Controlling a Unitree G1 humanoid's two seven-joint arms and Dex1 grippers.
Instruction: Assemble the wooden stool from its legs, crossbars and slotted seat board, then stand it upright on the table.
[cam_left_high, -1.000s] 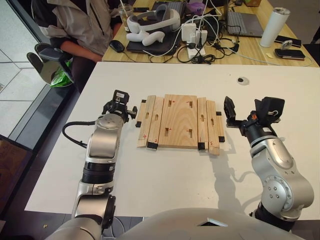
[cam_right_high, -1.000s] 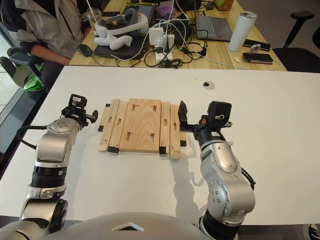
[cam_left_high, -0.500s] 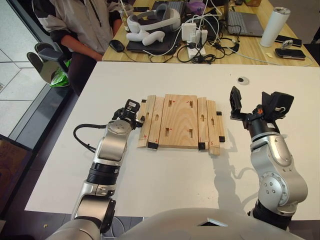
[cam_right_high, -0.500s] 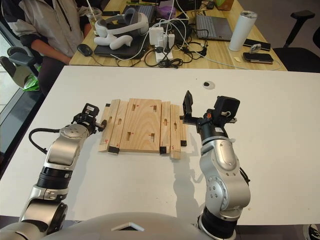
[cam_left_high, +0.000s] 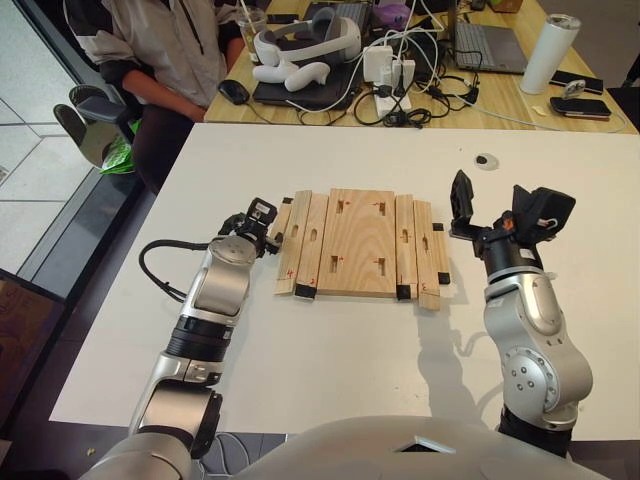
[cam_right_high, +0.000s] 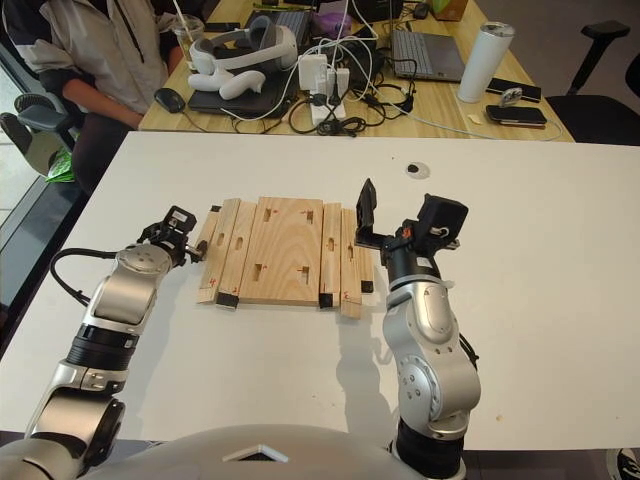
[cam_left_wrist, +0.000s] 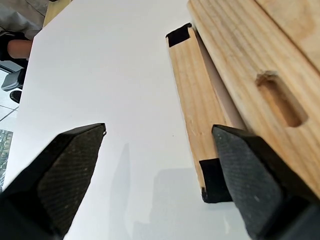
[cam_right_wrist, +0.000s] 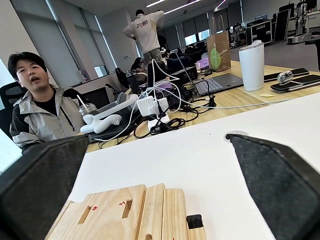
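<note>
Subject: short crossbar (cam_left_wrist: 197, 100), a narrow strip with black end caps, lying flat on the desk (cam_left_high: 330, 370) as the outermost piece of the row of stool parts.

Its long axis runs away from the robot, parallel to the slotted leg (cam_left_wrist: 250, 65) touching it on the inboard side. The seat board (cam_left_high: 357, 243) lies beyond that leg, in the middle of the row.

The left end effector (cam_left_wrist: 159, 132) is released, jaws spread wide. The crossbar lies in the gap, crowded against the inboard finger (cam_left_wrist: 245, 175), which overlaps its near cap. The outboard finger (cam_left_wrist: 70, 170) sits over bare desk, well apart from the wood. The jaws span the strip's width, not its length (a favourable alignment for a pinch, in my judgement).

The right end effector (cam_right_wrist: 159, 140) is also released and empty, raised above the desk just outboard of the opposite pieces.

Finding: the left arm is much nearer; it should shift slightly inboard to centre the crossbar.
</note>
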